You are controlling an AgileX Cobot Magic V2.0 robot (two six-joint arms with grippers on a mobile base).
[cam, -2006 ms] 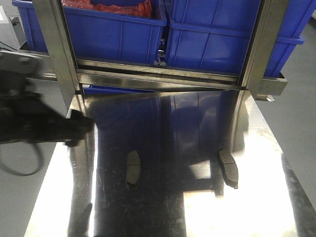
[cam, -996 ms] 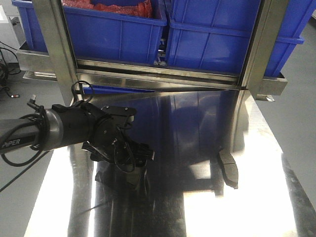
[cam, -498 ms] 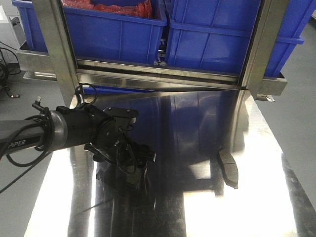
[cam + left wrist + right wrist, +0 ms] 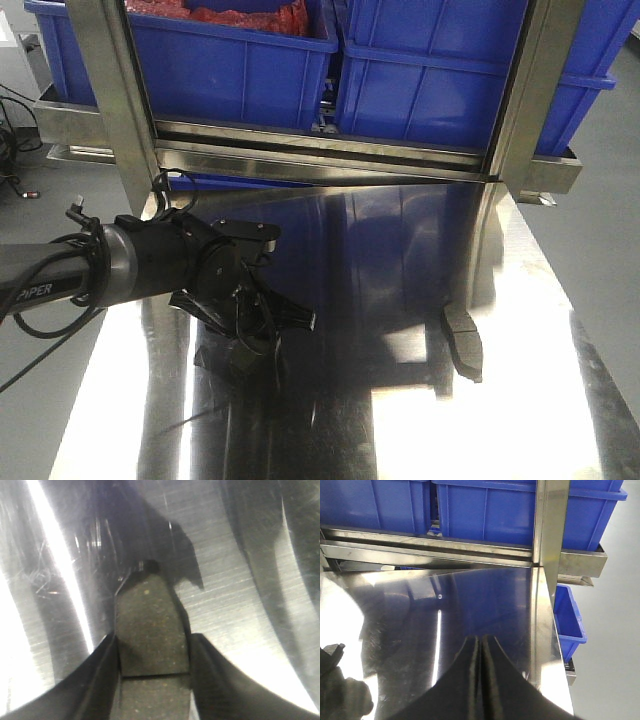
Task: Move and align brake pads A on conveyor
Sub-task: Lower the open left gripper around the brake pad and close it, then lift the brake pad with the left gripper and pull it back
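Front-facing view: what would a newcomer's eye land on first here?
The black arm stretched in from the picture's left, with the left hand low on the shiny steel table. The wrist view shows its fingers against both sides of a grey brake pad. A second brake pad lies alone further right, and bright blue bins fill the background.

two brake pads are seen on the stainless steel table (image 4: pixel 520 400). the right-hand brake pad (image 4: pixel 463 343) is laid flat toward the table's right side: a dark grey, curved oblong, its long axis set roughly from the table's far edge to its near edge. the gripped brake pad (image 4: pixel 150 625) is laid flat on the table's left part and is flanked on both long edges by the left gripper (image 4: pixel 152 636). its speckled grey-brown face is crossed by a thin centre groove.
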